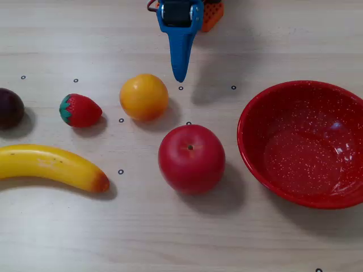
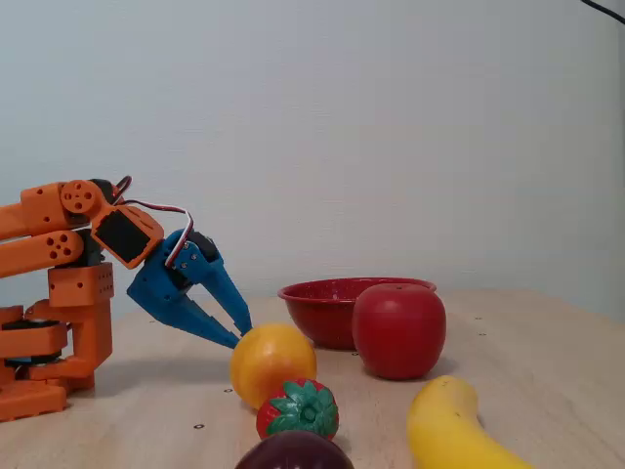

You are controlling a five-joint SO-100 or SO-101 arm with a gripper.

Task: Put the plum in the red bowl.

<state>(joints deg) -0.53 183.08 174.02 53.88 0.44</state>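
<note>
The plum (image 1: 9, 107) is a small dark purple-maroon fruit at the far left edge of the table in a fixed view. It also shows at the bottom edge of the other fixed view (image 2: 293, 452). The red bowl (image 1: 253, 153) is wide, speckled and empty at the right; its wall shows behind the apple in the side fixed view (image 2: 317, 315). My blue gripper (image 1: 180, 77) points down near the table's far side, just behind the orange, with its jaws together and nothing between them. It shows from the side in the other fixed view (image 2: 241, 336). It is far from the plum.
A strawberry (image 1: 80, 110), an orange (image 1: 144, 97), a big red apple (image 1: 191, 158) and a banana (image 1: 51, 166) lie between the plum and the bowl. The orange arm base (image 2: 49, 322) stands at the table's far side.
</note>
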